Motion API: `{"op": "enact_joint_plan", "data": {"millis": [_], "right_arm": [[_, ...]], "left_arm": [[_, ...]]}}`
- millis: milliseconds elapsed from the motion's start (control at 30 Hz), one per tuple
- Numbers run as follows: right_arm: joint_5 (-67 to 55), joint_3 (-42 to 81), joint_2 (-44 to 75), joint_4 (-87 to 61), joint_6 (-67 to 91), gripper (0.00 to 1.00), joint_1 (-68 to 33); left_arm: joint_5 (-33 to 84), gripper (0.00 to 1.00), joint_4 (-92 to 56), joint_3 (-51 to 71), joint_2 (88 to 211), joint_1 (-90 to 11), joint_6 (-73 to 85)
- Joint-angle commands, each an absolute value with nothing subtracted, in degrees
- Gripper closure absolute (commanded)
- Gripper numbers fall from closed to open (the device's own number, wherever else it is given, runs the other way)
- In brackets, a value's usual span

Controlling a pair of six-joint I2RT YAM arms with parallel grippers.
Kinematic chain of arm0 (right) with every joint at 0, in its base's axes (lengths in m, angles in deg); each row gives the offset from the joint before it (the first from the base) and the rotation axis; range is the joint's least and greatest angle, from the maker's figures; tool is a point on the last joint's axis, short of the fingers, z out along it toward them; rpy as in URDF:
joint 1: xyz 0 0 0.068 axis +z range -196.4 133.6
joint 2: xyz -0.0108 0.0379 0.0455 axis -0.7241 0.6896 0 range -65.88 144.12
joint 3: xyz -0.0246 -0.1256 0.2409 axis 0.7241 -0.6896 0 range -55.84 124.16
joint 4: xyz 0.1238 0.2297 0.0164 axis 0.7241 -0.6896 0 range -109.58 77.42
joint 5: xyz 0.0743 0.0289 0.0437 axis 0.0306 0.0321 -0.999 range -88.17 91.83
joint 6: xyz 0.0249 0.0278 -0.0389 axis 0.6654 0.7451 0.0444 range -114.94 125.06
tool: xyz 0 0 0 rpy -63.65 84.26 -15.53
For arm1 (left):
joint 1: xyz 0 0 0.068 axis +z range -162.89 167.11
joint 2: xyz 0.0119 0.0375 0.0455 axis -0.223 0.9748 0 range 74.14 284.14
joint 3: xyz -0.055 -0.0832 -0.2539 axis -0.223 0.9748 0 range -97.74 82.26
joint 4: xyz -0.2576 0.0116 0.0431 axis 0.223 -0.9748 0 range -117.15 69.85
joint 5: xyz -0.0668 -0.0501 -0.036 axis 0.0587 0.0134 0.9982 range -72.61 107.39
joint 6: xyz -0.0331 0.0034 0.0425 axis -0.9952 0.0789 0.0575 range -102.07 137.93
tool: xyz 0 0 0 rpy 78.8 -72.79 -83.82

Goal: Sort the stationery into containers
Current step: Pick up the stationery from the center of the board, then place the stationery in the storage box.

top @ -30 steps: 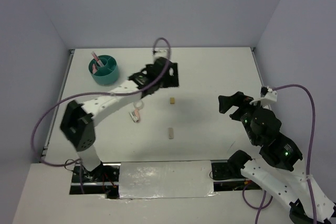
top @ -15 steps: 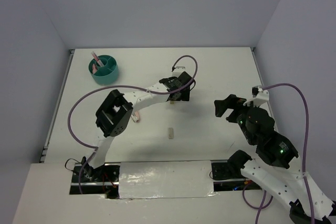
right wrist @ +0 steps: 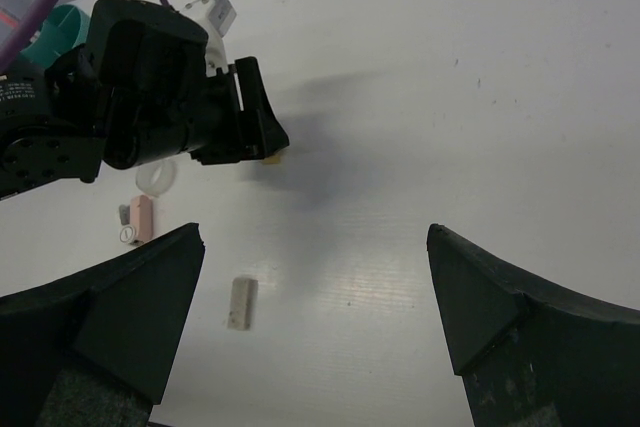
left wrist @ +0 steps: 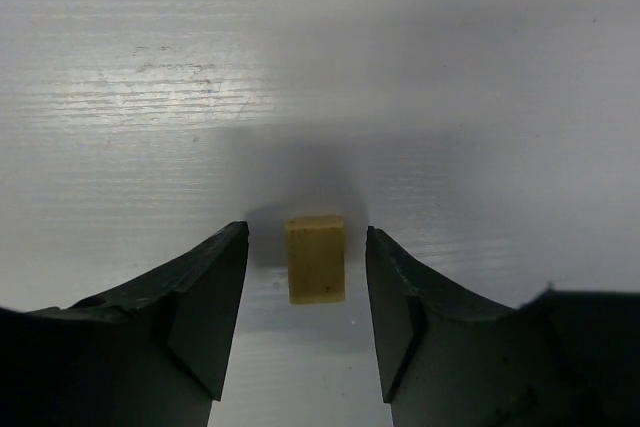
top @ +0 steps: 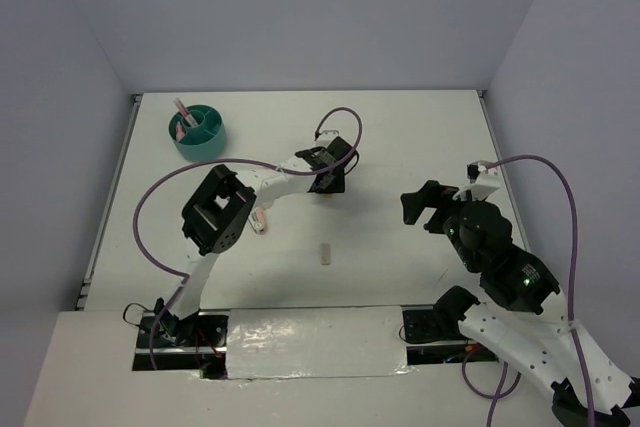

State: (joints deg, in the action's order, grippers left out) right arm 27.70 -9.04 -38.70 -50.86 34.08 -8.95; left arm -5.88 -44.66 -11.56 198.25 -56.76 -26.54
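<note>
The left gripper (top: 329, 181) is low over the middle of the white surface (top: 420, 137), a little toward the far edge. Its jaws are parted around a small tan block (left wrist: 316, 258) that lies flat between them. The wrist view shows a gap on each side, so neither finger touches it. A second tan block (top: 325, 253) lies nearer the near edge, well apart from the first. A pink oblong piece (right wrist: 140, 219) and a clear ring (right wrist: 156, 179) lie left of the middle (the left arm partly hides them from above). The teal cup (top: 205, 147) stands in the far left corner with what looks like a pink pen (top: 182, 112) standing in it. The right gripper (right wrist: 316, 239) hangs above the right half, jaws spread wide and holding nothing.
</note>
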Motion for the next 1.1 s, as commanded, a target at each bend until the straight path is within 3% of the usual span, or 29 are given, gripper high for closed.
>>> {"op": "enact_joint_plan", "data": {"millis": [0, 33, 100, 267, 300, 333, 400, 567, 733, 1067], "right_arm": [[26.88, -9.44, -37.49, -48.00, 33.27, 0.00, -9.04], [26.88, -9.35, -37.32, -47.91, 33.19, 0.00, -9.04], [26.97, -9.44, -37.23, -48.00, 33.19, 0.00, -9.04], [26.88, -9.26, -37.49, -48.09, 33.01, 0.00, -8.96], [26.88, -9.26, -37.66, -48.00, 33.01, 0.00, -8.96], [26.88, -9.26, -37.67, -48.09, 32.92, 0.00, -9.04], [26.88, -9.17, -37.67, -48.09, 32.66, 0.00, -9.04], [27.06, -9.08, -37.58, -48.61, 31.96, 0.00, -9.04], [26.27, -10.49, -38.02, -46.95, 31.52, 0.00, -9.04], [24.25, -12.33, -35.47, -44.14, 30.11, 0.00, -9.04]], "left_arm": [[-4.85, 0.39, -42.74, -11.08, 200.00, -57.18, -27.33], [-4.76, 0.49, -43.08, -11.34, 200.52, -57.18, -27.25], [-4.76, 0.58, -43.96, -11.87, 200.96, -57.18, -27.25], [-5.46, 0.60, -44.76, -11.52, 200.88, -57.45, -27.07], [-5.55, 0.69, -44.85, -11.52, 200.88, -57.36, -26.98], [-5.81, 0.88, -45.02, -11.69, 200.53, -57.36, -26.90], [-7.04, 1.00, -45.38, -12.04, 199.30, -56.83, -25.59], [-6.53, 1.00, -45.20, -14.77, 189.21, -49.99, -18.92], [3.39, 0.98, -34.67, -12.75, 178.93, -31.56, -15.83], [17.38, 0.97, -17.35, -16.09, 182.06, -12.37, -8.53]]}}
